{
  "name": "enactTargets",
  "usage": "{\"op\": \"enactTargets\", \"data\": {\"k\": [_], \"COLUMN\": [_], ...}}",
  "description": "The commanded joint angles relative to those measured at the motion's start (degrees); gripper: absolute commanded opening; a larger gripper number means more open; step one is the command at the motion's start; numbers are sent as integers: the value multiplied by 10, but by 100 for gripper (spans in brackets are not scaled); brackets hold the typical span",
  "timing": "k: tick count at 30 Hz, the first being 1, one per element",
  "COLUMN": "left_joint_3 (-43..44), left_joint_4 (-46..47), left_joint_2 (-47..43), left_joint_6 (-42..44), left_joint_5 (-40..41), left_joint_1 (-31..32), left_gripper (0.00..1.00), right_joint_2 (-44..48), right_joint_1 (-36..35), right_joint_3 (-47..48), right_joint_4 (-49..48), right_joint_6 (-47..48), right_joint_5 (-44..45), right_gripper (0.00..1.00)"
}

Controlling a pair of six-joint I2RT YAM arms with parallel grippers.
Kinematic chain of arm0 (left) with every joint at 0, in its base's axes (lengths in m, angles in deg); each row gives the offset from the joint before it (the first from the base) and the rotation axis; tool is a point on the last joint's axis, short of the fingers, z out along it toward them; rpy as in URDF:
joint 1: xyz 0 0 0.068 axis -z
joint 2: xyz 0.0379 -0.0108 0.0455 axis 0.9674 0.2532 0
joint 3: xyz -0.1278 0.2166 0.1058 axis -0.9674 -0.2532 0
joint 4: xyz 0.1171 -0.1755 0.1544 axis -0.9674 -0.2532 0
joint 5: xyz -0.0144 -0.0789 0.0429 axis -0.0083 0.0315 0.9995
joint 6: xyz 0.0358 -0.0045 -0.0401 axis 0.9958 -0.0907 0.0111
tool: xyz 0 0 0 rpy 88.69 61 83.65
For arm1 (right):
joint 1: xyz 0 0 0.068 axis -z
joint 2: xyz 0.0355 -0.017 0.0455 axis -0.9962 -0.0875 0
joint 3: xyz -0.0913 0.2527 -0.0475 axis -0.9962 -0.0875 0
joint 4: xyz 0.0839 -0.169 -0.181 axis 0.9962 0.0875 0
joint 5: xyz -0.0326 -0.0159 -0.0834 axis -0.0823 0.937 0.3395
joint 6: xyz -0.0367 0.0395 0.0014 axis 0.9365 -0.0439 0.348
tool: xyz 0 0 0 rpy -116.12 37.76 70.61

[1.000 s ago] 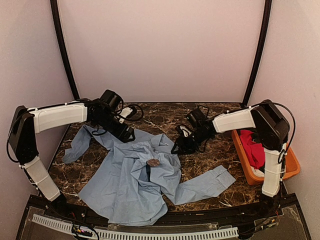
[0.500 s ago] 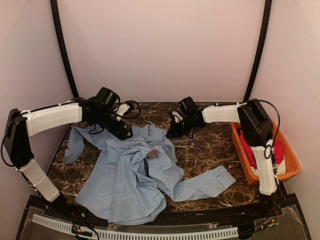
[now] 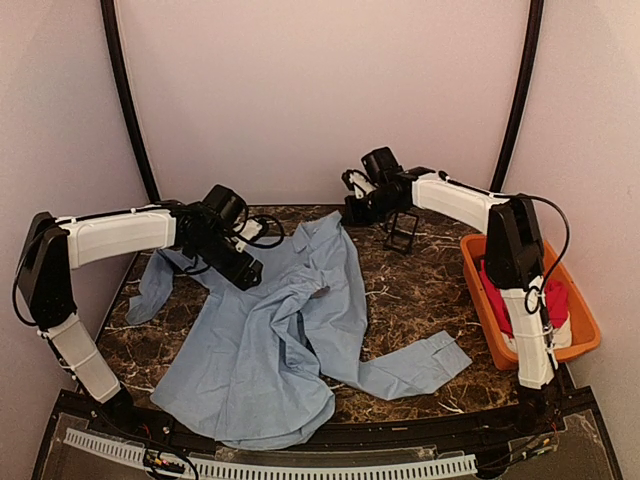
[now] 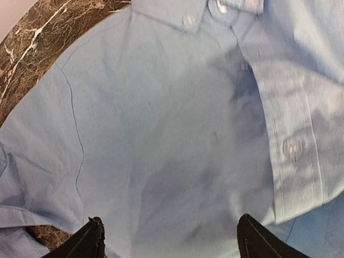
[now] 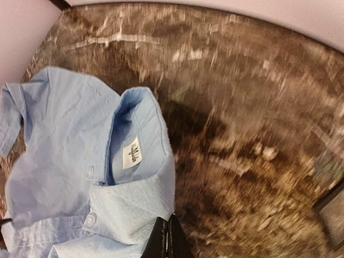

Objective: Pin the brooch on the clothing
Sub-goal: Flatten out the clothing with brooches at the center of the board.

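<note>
top: high, behind, whole table [image 3: 420,290] | wrists: close, looking down | shared: shirt [image 3: 260,350]

Light blue button-up shirt [image 3: 250,370], crumpled, spread over the left and middle desk [image 3: 420,290]. Collar [image 5: 134,129] end reaches far centre; one sleeve [image 3: 410,368] extends right.

Shirt [image 4: 161,134]: thin light-blue woven cloth, matt. It's creased overall but lies smoother under the left claw [image 4: 172,239], with fine stitched seams.
Buttons [image 4: 293,148] ahead of that claw: pale plastic, glossy.
Left claw's fingers [image 4: 91,242]: black, matt, look like hard plastic.
Collar label [image 5: 133,153] just above-left of the right claw [image 5: 166,239]: white tag, matt.
Table [image 5: 258,107] to that claw's right: dark brown marble-look top, white veins, polished.
Bin [image 3: 485,310] back toward the right claw's base: orange plastic, smooth, slight sheen.
Garment [image 3: 558,300] in it: red cloth, matt.
Arm shells [image 3: 115,232]: white plastic, satin.
</note>
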Motion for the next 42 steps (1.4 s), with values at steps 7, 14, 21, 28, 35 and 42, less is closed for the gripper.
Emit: {"op": "enactTargets", "data": {"k": [7,14,21,28,35,42], "left_joint_3": [-20,-29,-3,19,62,119], "left_joint_4": [3,11,-41,-55,12,37], "left_joint_2": [-29,-25,34,91,94,205], "left_joint_6": [-4,1,27,13,13,35], "left_joint_5": [87,90,117,133,96,74], "left_joint_1": [4,22,80,37,1,0], "left_gripper": [85,85,86,86,86,84], "right_joint_2": [-106,-50,173,342,338,251], "right_joint_1": [23,23,4,-85,-122,-122], "right_joint_3": [237,158,-127,-405,-490,-497], "right_joint_4": [-38,-20,-11,-30,-61,-79], "right_joint_6": [83,102,109,84,63,73], "right_joint_5": [146,143,82,84,86,86], "right_gripper": [0,35,39,40,39,39]}}
